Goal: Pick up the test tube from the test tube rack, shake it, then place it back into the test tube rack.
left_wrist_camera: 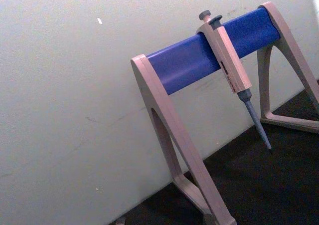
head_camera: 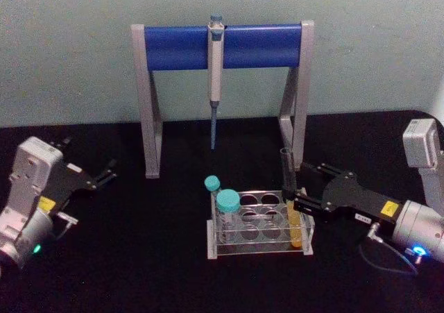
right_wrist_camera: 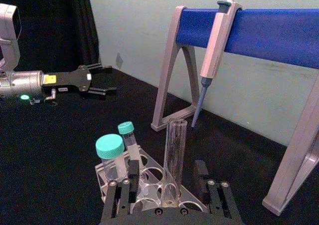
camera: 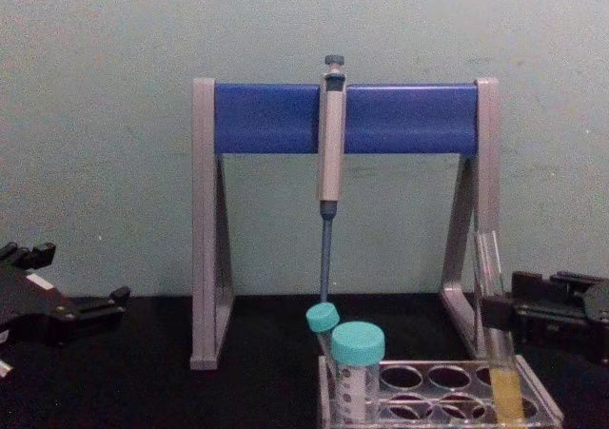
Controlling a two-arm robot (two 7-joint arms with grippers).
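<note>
The test tube (head_camera: pixel 286 171) stands upright in the right end of the clear test tube rack (head_camera: pixel 260 247), with yellow-orange liquid in its lower part. My right gripper (head_camera: pixel 295 200) reaches in from the right and is open, one finger on each side of the tube's middle. In the right wrist view the tube (right_wrist_camera: pixel 175 150) rises between the fingers (right_wrist_camera: pixel 122 192) with a gap on both sides. In the chest view the tube (camera: pixel 492 267) stands just behind the gripper's near finger. My left gripper (head_camera: pixel 111 172) rests open at the far left, away from the rack.
Two tubes with teal screw caps (head_camera: pixel 227 202) stand in the rack's left end. Behind the rack is the grey-and-blue pipette stand (head_camera: pixel 173 47) with a pipette (head_camera: pixel 216 63) hanging tip down. Black tabletop (head_camera: pixel 139 257) lies around the rack.
</note>
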